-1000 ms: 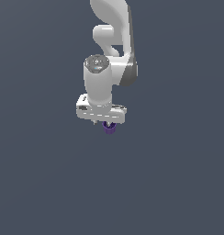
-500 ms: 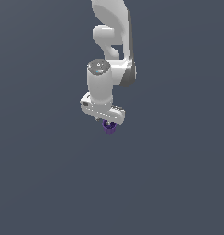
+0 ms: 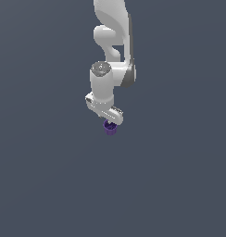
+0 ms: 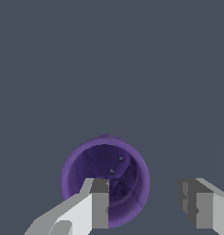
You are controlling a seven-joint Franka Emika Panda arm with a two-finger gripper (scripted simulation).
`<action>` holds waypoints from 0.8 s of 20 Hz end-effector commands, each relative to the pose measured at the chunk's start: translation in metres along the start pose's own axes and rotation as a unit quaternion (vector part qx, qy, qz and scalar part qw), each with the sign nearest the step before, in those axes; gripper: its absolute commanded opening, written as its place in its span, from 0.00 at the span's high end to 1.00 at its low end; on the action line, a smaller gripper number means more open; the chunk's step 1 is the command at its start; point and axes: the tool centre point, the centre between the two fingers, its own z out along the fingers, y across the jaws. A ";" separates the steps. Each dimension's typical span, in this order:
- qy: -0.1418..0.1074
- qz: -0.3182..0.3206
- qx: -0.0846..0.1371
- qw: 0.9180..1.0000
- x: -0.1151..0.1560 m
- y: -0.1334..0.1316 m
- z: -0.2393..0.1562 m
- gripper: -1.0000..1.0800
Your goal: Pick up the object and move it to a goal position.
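My gripper [image 4: 143, 206] is spread apart over the cup [image 4: 105, 180], one finger [image 4: 99, 209] inside its rim. I'm lining up; next I squeeze.

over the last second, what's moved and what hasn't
The gripper has turned about its wrist: its white bar, near level a second ago, now slopes down toward the exterior view's right. The arm barely shifted otherwise. The purple cup stays just under the gripper in the same spot. In the wrist view one finger overlaps the cup's rim and the other stands apart; no grasp is visible yet.
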 end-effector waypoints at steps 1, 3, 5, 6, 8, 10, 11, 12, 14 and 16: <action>0.000 0.022 0.000 1.000 -0.005 0.004 0.004 0.38; 0.000 0.034 0.001 0.999 -0.009 0.006 0.006 0.38; 0.000 0.044 0.001 0.999 -0.011 0.008 0.008 0.38; 0.000 0.047 0.001 0.999 -0.012 0.009 0.008 0.38; 0.000 0.052 0.001 0.999 -0.013 0.009 0.009 0.38; 0.000 0.054 0.001 0.999 -0.013 0.010 0.009 0.38; 0.000 0.051 0.001 0.999 -0.013 0.009 0.009 0.38; 0.000 0.051 0.001 0.999 -0.013 0.009 0.009 0.38; 0.000 0.051 0.001 0.999 -0.013 0.009 0.012 0.38; 0.000 0.052 0.001 0.999 -0.013 0.009 0.018 0.38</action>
